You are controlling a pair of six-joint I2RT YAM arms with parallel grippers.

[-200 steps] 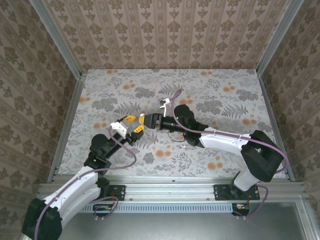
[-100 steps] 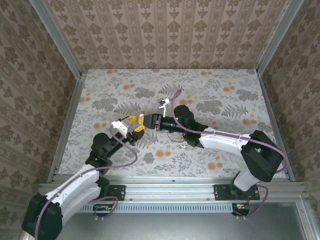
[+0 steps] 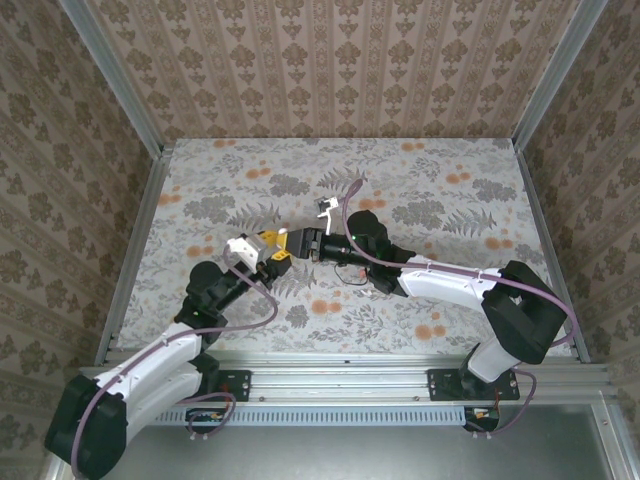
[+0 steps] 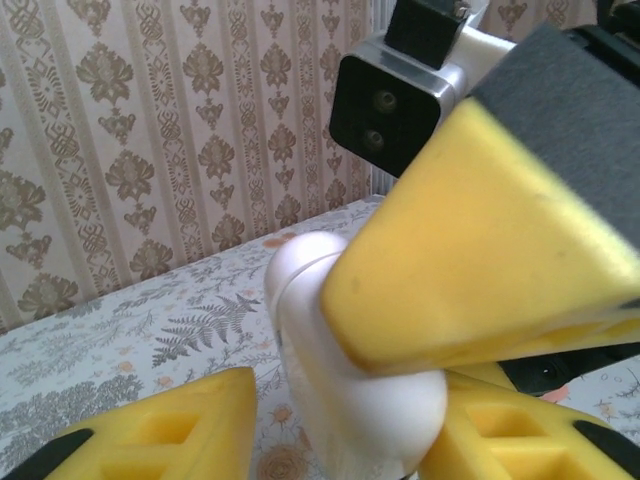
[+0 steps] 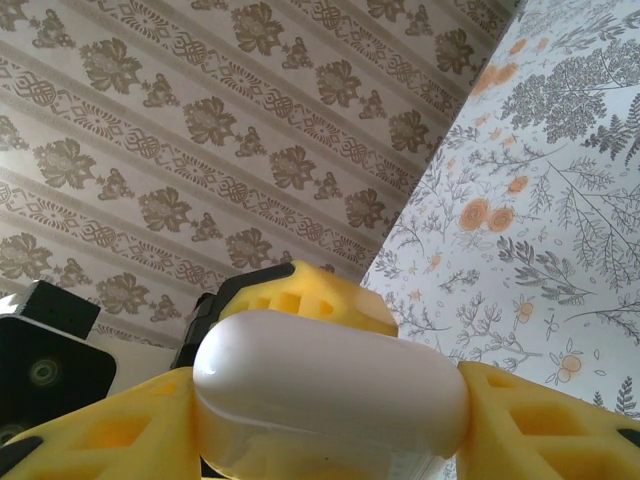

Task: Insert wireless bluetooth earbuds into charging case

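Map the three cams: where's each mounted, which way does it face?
Top external: above, behind the bases, looking down on the table; both arms, left hand and right hand close together.
Left wrist: on left arm, facing forward; own yellow fingers flank white case.
Right wrist: on right arm; own fingers clamp it.
Shared: both wrist views show the case.

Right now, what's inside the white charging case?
Nothing inside shows. The white case looks closed, gripped by the right end effector. Whether anything sits in it is hidden by its shell.
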